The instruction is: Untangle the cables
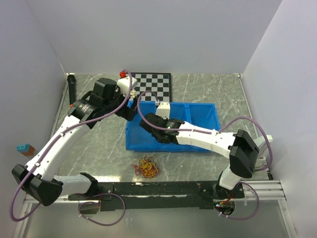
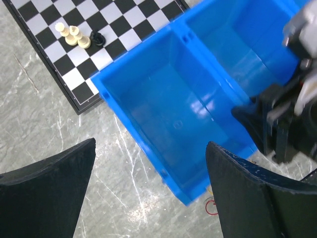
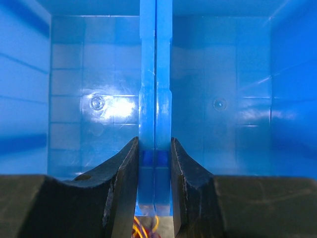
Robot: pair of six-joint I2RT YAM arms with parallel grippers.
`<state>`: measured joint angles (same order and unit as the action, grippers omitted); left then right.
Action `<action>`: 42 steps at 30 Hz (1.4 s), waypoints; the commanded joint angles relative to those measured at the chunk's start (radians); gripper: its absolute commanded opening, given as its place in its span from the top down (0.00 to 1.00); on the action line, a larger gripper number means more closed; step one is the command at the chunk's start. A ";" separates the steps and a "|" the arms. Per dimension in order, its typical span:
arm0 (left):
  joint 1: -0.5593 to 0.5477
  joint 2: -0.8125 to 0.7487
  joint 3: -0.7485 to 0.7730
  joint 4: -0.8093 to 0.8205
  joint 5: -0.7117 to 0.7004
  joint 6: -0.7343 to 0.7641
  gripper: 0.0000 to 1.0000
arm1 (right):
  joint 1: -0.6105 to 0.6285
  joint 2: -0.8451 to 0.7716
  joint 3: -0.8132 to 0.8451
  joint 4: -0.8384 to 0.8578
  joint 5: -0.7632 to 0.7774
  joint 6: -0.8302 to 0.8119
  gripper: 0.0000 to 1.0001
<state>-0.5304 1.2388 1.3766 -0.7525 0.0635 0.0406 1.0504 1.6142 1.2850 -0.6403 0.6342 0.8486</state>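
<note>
The cables (image 1: 147,167) lie in a small red, orange and dark tangle on the table, just in front of the blue bins. A few strands of the cables (image 3: 143,229) show below my right fingers, and one red loop of the cables (image 2: 212,207) peeks out by the bin's near corner. My right gripper (image 1: 159,135) (image 3: 154,141) is shut on the doubled wall (image 3: 155,99) where two bins meet, near its front end. Open and holding nothing, my left gripper (image 1: 130,113) (image 2: 151,144) hovers over the left bin's outer corner.
Three blue bins (image 1: 203,111) (image 2: 168,114) stand side by side mid-table. A chessboard (image 1: 153,84) (image 2: 64,54) with a few pieces (image 2: 73,35) lies behind them. A black bar (image 1: 72,87) rests at the far left. White walls enclose the table.
</note>
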 commanded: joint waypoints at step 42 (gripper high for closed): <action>0.122 -0.197 -0.226 -0.201 0.488 0.341 0.03 | 0.074 -0.470 -0.685 0.634 -0.534 -0.261 0.41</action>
<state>-0.3935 1.1088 1.2068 -0.8341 0.3443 0.2138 1.1152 1.1542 0.7437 -0.1379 0.2886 0.6353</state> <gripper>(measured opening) 0.966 0.642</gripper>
